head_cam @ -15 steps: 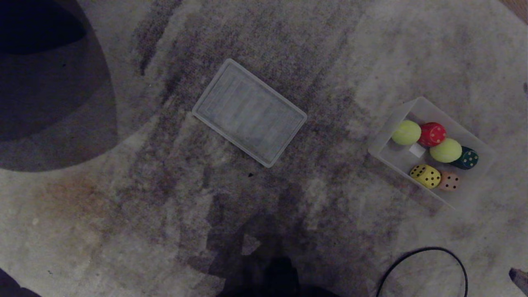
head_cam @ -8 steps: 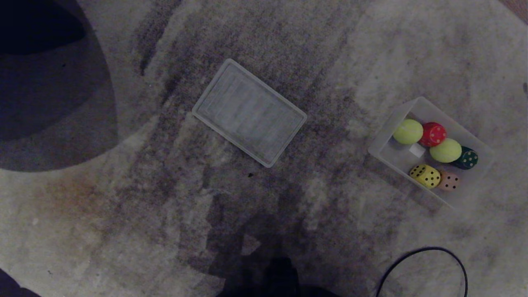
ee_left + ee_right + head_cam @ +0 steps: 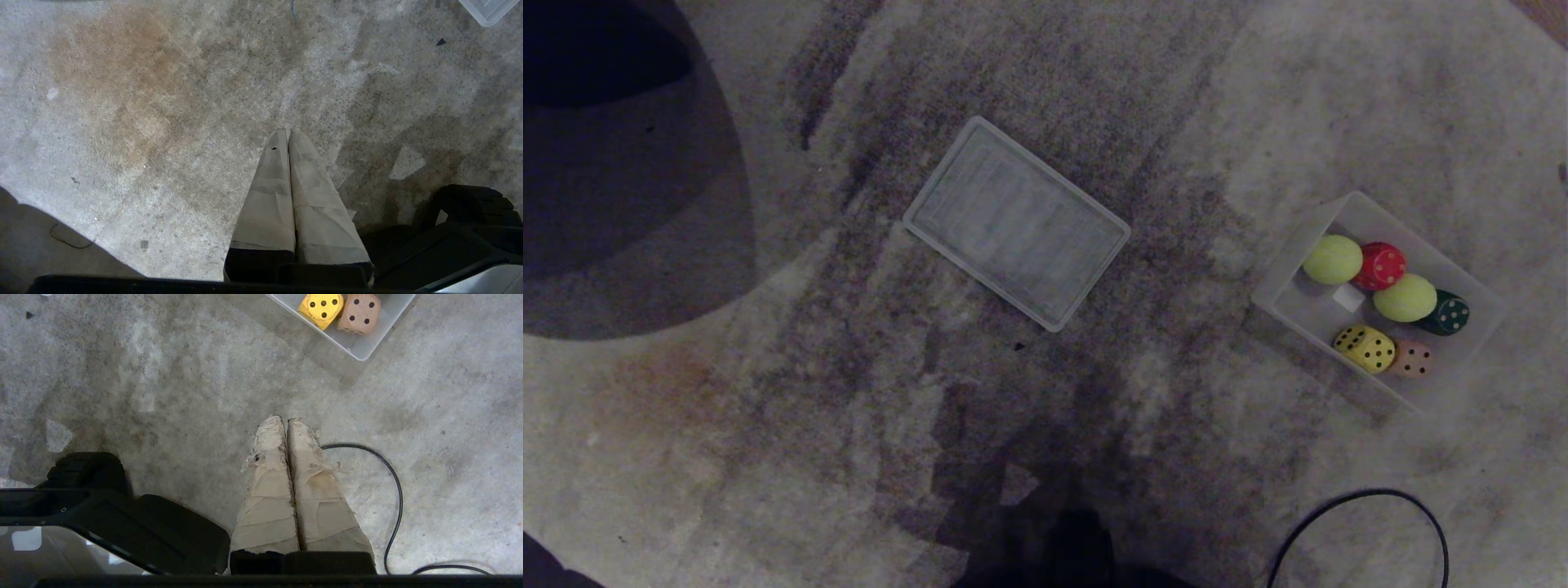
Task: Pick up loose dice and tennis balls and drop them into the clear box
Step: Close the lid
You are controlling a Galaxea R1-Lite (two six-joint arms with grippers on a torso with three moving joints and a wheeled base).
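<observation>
Carpet (image 3: 768, 457), grey, mottled and worn with a brownish stain, fills the scene, and behind that stain and to its right hangs the left gripper (image 3: 288, 132), its taped fingers pressed together on nothing, with the flat ribbed lid (image 3: 1017, 222) lying well ahead of it. Further right, the right gripper (image 3: 286, 420) also hangs empty with fingers together, a black cable (image 3: 392, 490) looping on the carpet just beside it. Ahead of this gripper and to its right sits the clear box (image 3: 1278, 282), holding two tennis balls (image 3: 1332, 259) and the red, dark green, yellow and peach dice (image 3: 1365, 348).
</observation>
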